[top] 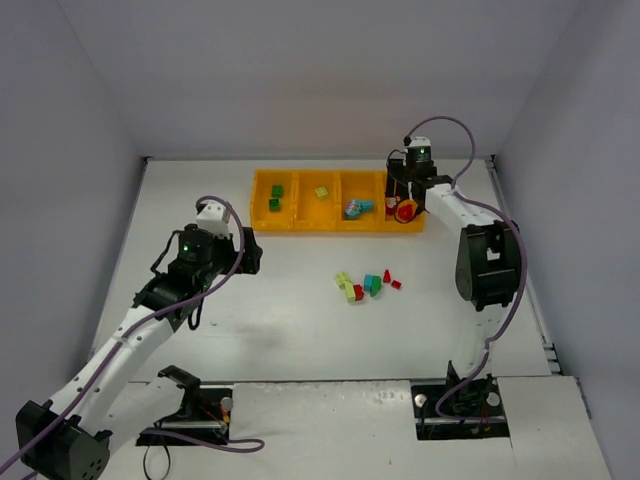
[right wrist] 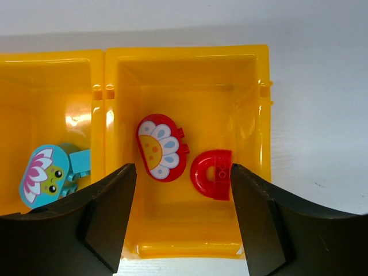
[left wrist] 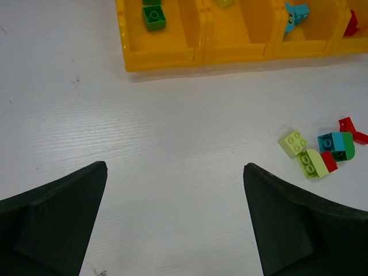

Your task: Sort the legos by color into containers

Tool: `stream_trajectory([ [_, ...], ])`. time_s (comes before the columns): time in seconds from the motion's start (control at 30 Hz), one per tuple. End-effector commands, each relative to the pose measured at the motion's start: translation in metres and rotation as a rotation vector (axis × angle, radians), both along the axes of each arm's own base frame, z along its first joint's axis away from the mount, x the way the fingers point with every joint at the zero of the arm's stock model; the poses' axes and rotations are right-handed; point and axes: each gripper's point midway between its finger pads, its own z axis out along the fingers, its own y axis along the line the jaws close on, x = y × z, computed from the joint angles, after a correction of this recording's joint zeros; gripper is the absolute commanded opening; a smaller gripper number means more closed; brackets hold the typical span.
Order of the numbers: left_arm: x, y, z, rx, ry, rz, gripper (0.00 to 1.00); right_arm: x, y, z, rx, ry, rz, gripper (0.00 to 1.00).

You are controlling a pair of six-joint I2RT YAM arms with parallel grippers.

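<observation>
The right tool hangs over the end compartment of the tray, the last of 4 on the tool's right. Its jaws are partly open with nothing between them. On the compartment floor under the gap lie 2 red pieces: a rounded red piece printed with a flower, and a red arch just beside it, not touching. The next compartment to the tool's left holds a teal printed piece. By this lie of things, the step in hand reads as the tail end of a red drop-off.

The left tool is likewise open and empty, hovering over the bare surface with the tray ahead of it. The unsorted pile sits ahead and to its right. For the right tool, the pile is back toward its arm's base and to the left, well apart from the tray.

In the pile, a lime brick, a lime rounded piece and a teal brick are packed together. A red wedge lies at the far edge.

The next move probably calls for the right tool to rise clear of the tray wall and travel back to the pile. There it should close on 1 outlying piece, since the packed ones leave little room for the jaws.
</observation>
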Motion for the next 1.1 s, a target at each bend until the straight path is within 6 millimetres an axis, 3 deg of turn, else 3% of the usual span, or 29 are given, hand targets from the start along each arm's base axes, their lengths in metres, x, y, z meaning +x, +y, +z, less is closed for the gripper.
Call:
stream_trajectory([
  [0.0, 0.012, -0.003, 0.026, -0.028, -0.077, -0.002, 0.97, 0.007, 0.002, 0.078, 0.031, -0.174, 0.026, 0.63],
  [0.13, 0.012, -0.004, 0.027, -0.031, -0.077, -0.001, 0.97, -0.022, 0.019, 0.089, 0.047, -0.181, 0.115, 0.57],
  [0.33, 0.013, -0.004, 0.026, -0.031, -0.074, 0.001, 0.97, -0.091, 0.059, 0.086, 0.059, -0.152, 0.236, 0.36],
  [0.37, 0.013, -0.004, 0.026, -0.031, -0.073, 0.002, 0.97, -0.105, 0.075, 0.080, 0.062, -0.137, 0.277, 0.34],
  [0.47, 0.014, -0.004, 0.026, -0.032, -0.074, 0.003, 0.97, -0.142, 0.099, 0.061, 0.088, -0.087, 0.331, 0.33],
  [0.6, 0.013, -0.005, 0.026, -0.033, -0.072, -0.004, 0.97, -0.187, 0.114, 0.023, 0.108, 0.011, 0.376, 0.34],
  [0.83, 0.014, -0.007, 0.024, -0.039, -0.066, -0.006, 0.97, -0.224, 0.144, -0.004, 0.086, 0.076, 0.503, 0.42],
  [1.07, 0.013, -0.007, 0.024, -0.039, -0.063, -0.005, 0.97, -0.224, 0.165, -0.019, 0.049, 0.108, 0.528, 0.56],
])
